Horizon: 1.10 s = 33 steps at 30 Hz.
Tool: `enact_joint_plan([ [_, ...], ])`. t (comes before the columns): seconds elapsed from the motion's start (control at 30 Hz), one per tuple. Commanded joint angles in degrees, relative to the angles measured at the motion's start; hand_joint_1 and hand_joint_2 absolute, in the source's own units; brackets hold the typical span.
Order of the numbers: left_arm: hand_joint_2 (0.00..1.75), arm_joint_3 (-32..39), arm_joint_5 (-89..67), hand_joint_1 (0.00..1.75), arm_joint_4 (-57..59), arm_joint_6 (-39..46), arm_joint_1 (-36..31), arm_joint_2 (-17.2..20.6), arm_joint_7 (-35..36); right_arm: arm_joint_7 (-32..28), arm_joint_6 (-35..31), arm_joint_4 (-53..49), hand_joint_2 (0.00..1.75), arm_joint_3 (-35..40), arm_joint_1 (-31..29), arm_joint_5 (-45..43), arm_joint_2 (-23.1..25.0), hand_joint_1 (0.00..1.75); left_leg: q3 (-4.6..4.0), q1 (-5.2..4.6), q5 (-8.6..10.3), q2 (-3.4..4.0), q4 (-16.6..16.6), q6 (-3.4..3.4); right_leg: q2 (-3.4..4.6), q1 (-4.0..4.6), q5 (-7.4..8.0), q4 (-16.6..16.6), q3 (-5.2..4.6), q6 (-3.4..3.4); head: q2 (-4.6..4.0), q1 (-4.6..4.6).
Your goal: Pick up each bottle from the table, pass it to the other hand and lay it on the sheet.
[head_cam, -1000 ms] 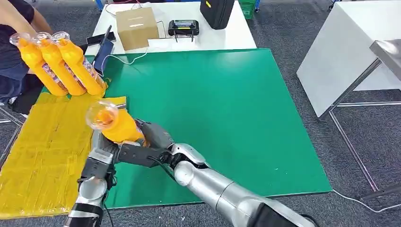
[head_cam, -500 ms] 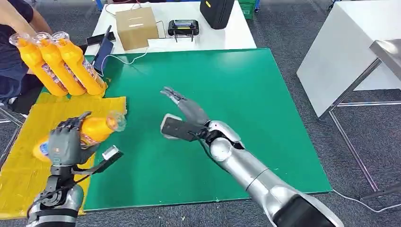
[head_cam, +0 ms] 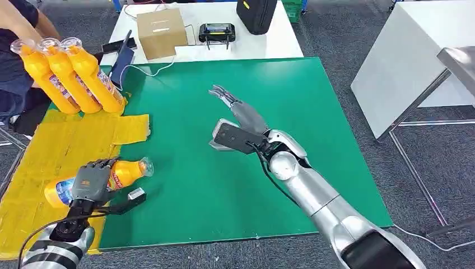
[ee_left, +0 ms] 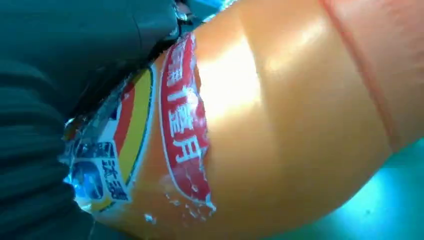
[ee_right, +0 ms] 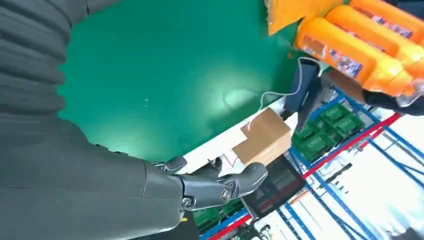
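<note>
Low, left robot hand (head_cam: 89, 180) grips bottle (head_cam: 120, 174); right robot hand (head_cam: 238, 120) hovers empty, fingers extended.

Glossy plastic bottle (head_cam: 120, 173), crinkled label

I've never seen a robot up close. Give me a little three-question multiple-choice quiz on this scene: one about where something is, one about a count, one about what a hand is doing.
1. Where does the bottle held by the left hand lie?
A. on the white table
B. across the edge of the yellow sheet and the green mat
C. on the floor

2. How many orange bottles stand grouped beyond the sheet?
A. one
B. three
C. five

3. What is the right hand doing?
A. holding nothing, fingers apart
B. holding a bottle
C. pressing a box

Answers: 1 B, its base is over yellow, its cap over green. 2 B, three caps show side by side. 3 A, it hovers empty above the mat.
</note>
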Motion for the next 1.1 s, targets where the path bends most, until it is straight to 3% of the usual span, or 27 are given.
enact_joint_plan([
  [0.03, 1.75, -1.82, -0.01, 1.75, 14.24, -1.61, -4.54, -0.21, -7.24, 0.05, 0.23, 1.89, 1.75, 0.77, -1.85, 0.59, 0.17, 0.00, 0.38, 0.08, -0.12, -0.22, -0.05, -0.07, 0.30, 0.00, -0.14, -0.03, 0.40, -0.11, 0.00, 0.02],
  [0.07, 1.75, -1.82, -0.01, 1.75, 14.24, -1.61, -4.54, -0.21, -7.24, 0.05, 0.23, 1.89, 1.75, 0.77, -1.85, 0.59, 0.17, 0.00, 0.34, 0.03, -0.08, -0.16, -0.08, -0.04, 0.29, -0.04, -0.08, -0.04, 0.33, -0.08, 0.00, 0.02],
  [0.1, 1.75, -2.44, -0.01, 1.31, 14.10, -1.47, -4.52, 0.11, -7.52, 0.05, 0.23, 2.04, 1.75, 0.74, -1.90, 0.59, 0.21, 0.00, 0.29, 0.01, -0.04, -0.22, -0.08, -0.03, 0.18, -0.04, -0.06, -0.03, 0.30, -0.06, 0.00, 0.04],
  [0.13, 0.00, -1.35, 0.14, 0.00, 13.51, 0.33, -3.68, -0.33, -9.26, -0.58, 0.33, 2.54, 1.75, 0.78, -2.03, 0.61, 0.39, 0.00, 0.44, 0.06, -0.10, -0.24, -0.06, -0.05, 0.36, -0.02, -0.10, -0.03, 0.44, -0.11, 0.00, 0.04],
  [0.2, 0.00, -4.87, -0.01, 0.00, 13.69, 0.09, -3.96, 0.75, -4.44, -0.53, 0.36, 2.63, 1.75, 0.65, -1.82, 0.58, 0.65, 0.00, 0.47, 0.03, -0.07, -0.20, -0.09, -0.03, 0.39, -0.05, -0.07, -0.03, 0.46, -0.11, 0.00, 0.04],
  [0.37, 0.00, 1.61, 1.62, 0.00, 10.62, 3.56, -1.78, -1.38, -10.46, -0.65, 0.30, 2.90, 1.75, 0.92, -1.77, 0.82, 0.61, 0.00, 0.52, 0.04, -0.01, -0.22, -0.10, -0.01, 0.34, -0.04, -0.08, -0.05, 0.51, -0.10, 0.00, 0.04],
  [0.43, 0.00, 4.59, 9.67, 0.00, 7.45, 2.88, 0.14, -1.69, -19.95, -0.85, 0.14, 3.17, 1.75, 0.85, -1.90, 0.99, 0.39, 0.00, 0.50, 0.06, 0.00, -0.29, -0.07, -0.01, 0.32, -0.02, -0.10, -0.05, 0.53, -0.10, 0.00, 0.04],
  [0.57, 0.00, 8.35, 10.85, 0.00, 3.47, -0.43, 1.26, -2.05, -21.75, -1.45, 0.00, 3.48, 1.75, -0.51, -1.25, 0.26, 0.22, 0.00, 0.47, 0.05, 0.02, -0.23, -0.07, 0.01, 0.29, -0.02, -0.09, -0.04, 0.49, -0.08, 0.00, 0.02],
  [0.77, 0.00, 8.41, 10.82, 0.00, 3.35, -0.58, 1.19, -2.20, -21.66, -1.61, 0.01, 3.44, 1.75, -0.59, -1.13, 0.19, 0.06, 0.00, 0.43, 0.07, 0.03, -0.31, -0.04, 0.00, 0.23, 0.00, -0.10, -0.02, 0.44, -0.10, 0.00, 0.04],
  [0.8, 0.00, 9.28, 11.04, 0.00, 2.70, -0.09, 1.45, -2.68, -21.94, -1.39, -0.07, 3.43, 0.00, -0.24, -1.34, 0.85, 0.03, 0.00, 0.36, 0.05, 0.06, -0.23, -0.04, 0.01, 0.20, 0.00, -0.06, -0.02, 0.36, -0.08, 0.00, 0.04],
  [0.87, 0.00, 13.11, 15.92, 0.00, -2.95, 6.93, 3.37, -5.33, -26.14, -1.08, -0.26, 3.69, 0.00, -0.57, -1.66, 1.28, 0.29, 0.00, 0.40, 0.07, 0.05, -0.26, -0.04, 0.01, 0.25, 0.00, -0.08, -0.02, 0.38, -0.09, 0.00, 0.07],
  [0.93, 0.00, 21.96, 31.33, 0.00, -14.86, 6.93, 6.40, -11.87, -35.86, -1.52, -1.11, 3.03, 0.00, -0.95, -0.75, 1.12, 0.75, 0.00, 0.37, 0.09, 0.01, -0.34, 0.02, 0.02, 0.25, 0.02, -0.12, 0.00, 0.40, -0.08, 0.00, 0.04],
  [0.97, 0.00, 22.39, 35.87, 0.00, -17.35, 5.60, 6.46, -12.51, -36.90, -1.83, -1.85, 2.31, 0.00, -1.08, 0.06, 1.41, 0.96, 0.00, 0.29, 0.08, 0.04, -0.39, 0.00, 0.04, 0.13, 0.02, -0.10, -0.03, 0.33, -0.05, 0.00, 0.04],
  [1.0, 0.00, 22.43, 38.18, 0.00, -19.37, 3.33, 6.49, -12.93, -36.63, -1.82, -2.19, 1.81, 0.00, -1.09, 0.56, 1.42, 0.97, 0.00, 0.19, 0.08, 0.07, -0.39, 0.02, 0.04, 0.02, 0.03, -0.08, -0.02, 0.24, -0.04, 0.00, 0.04],
  [1.03, 0.00, 24.04, 52.95, 0.00, -23.65, -6.20, 5.80, -14.62, -39.56, -2.26, -3.46, 0.32, 0.00, -2.29, 2.32, 1.09, 1.51, 0.00, 0.16, 0.06, 0.09, -0.33, 0.00, 0.04, 0.00, 0.02, -0.06, -0.03, 0.17, -0.04, 0.00, 0.04],
  [1.07, 0.00, 24.18, 53.05, 0.00, -24.61, -6.87, 5.57, -14.76, -39.15, -2.37, -3.62, -0.21, 0.00, -2.35, 2.81, 1.17, 1.50, 0.00, 0.22, 0.08, 0.04, -0.49, 0.03, 0.05, -0.01, 0.01, -0.14, -0.03, 0.30, -0.04, 0.00, 0.07],
  [1.1, 0.00, 24.90, 62.90, 0.00, -27.61, -15.56, 5.00, -16.15, -40.92, -4.96, -6.91, -3.09, 0.00, -4.93, 5.82, 0.19, 2.46, 0.00, 0.14, 0.11, 0.06, -0.43, 0.04, 0.03, -0.02, 0.05, -0.09, -0.03, 0.24, -0.05, 0.00, 0.11],
])
